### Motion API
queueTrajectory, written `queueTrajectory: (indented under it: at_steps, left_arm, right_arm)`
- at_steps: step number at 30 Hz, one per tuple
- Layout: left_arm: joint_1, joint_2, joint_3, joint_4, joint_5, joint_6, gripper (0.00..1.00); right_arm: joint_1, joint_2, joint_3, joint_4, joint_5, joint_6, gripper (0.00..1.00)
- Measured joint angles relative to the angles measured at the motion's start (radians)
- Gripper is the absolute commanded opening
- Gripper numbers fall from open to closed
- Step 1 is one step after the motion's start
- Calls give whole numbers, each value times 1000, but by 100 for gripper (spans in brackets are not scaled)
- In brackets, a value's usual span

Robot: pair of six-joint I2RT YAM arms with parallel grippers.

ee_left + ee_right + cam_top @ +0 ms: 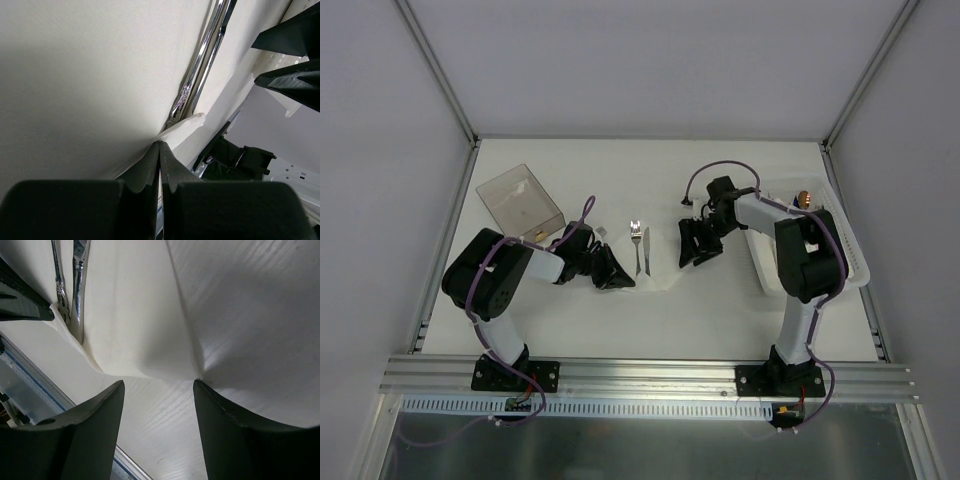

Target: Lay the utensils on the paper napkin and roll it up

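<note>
Rolling needs the left tool (160,145), clenched on the front edge of the thin white paper napkin (135,315), to fold tightly over the slim silver metal utensils (640,247); right tool (159,390) hangs released

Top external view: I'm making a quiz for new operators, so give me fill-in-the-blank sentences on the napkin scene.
The fork lies beside a ___ on the paper napkin. The left tool is ___ on the napkin's edge. The right tool has its jaws ___.
Missing: knife, shut, open.
</note>
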Motion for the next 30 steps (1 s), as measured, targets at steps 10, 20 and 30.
queueTrajectory:
  at_steps: [10,20,30]
  left_arm:
    - [0,2,0,2,0,-2,0]
    - [0,2,1,2,0,-2,0]
    - [0,2,1,2,0,-2,0]
  right_arm:
    - [-3,101,98,-20,-133,70,64]
    - [-6,87,-29,109,-326,168,54]
    - [25,55,-44,192,-367,243,23]
